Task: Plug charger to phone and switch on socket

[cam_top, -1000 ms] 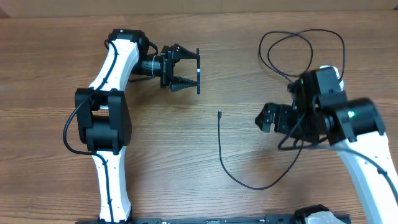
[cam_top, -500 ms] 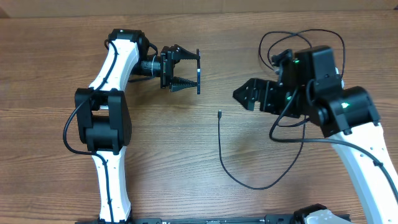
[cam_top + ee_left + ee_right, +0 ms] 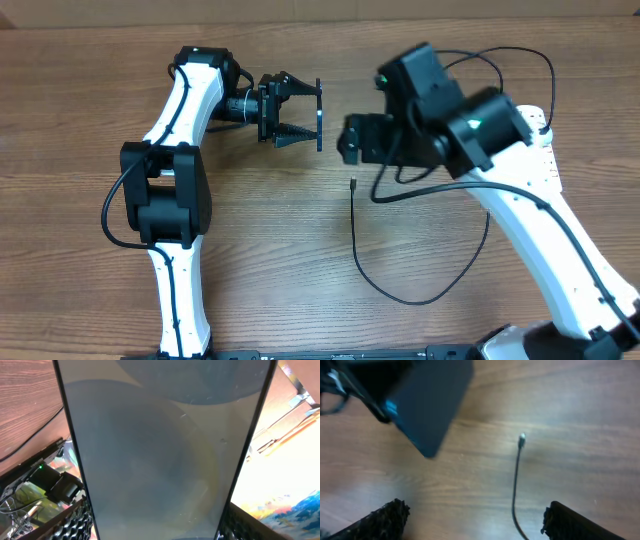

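My left gripper (image 3: 300, 113) is shut on the phone (image 3: 318, 114) and holds it on edge above the table; in the left wrist view its dark glass face (image 3: 160, 450) fills the frame between my fingers. The charger's thin black cable (image 3: 370, 280) curves over the table, its connector tip (image 3: 353, 182) lying below the phone. My right gripper (image 3: 350, 140) is open and empty, hovering above the tip, right of the phone. In the right wrist view the tip (image 3: 521, 437) and cable lie between my fingers (image 3: 475, 520), the phone (image 3: 427, 405) at upper left. The white socket is at the right, beside my right arm.
The cable loops in coils (image 3: 480, 85) at the back right, behind my right arm. The wooden table (image 3: 300, 260) runs across the view.
My right arm has swung left and toward the back, from the right side to just above the connector tip beside the phone. The left arm and phone have not moved.
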### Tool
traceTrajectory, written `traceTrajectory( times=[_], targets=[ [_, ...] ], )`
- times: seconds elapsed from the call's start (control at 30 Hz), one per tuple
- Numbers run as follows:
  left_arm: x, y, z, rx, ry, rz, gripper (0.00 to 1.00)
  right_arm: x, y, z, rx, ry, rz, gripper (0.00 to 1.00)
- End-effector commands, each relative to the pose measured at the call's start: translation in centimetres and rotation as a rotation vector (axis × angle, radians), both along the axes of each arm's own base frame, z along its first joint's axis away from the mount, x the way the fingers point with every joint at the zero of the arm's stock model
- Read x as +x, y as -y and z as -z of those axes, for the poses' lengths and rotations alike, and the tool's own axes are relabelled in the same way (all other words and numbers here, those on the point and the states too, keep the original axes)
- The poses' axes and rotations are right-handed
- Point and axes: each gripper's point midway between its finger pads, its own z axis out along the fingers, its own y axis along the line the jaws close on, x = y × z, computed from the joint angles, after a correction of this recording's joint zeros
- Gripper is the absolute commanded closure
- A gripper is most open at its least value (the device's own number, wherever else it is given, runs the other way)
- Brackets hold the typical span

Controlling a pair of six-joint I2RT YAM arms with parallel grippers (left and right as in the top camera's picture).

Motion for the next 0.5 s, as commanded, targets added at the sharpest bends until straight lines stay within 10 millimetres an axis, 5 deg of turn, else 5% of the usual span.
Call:
traceTrajectory(
  times=[0.0,0.47],
  targets=[
    [0.5,0.1,-1.5,-0.049,0.01,-0.016,0.27,1.2,-1.8,-0.8,-0.05,0.089,0.014,0.14],
    [0.5,0.1,-1.5,-0.045,-0.033,-0.017,0.27,3.2,-5.8,-1.4,-0.199,0.37,0.151,0.14]
  ],
)
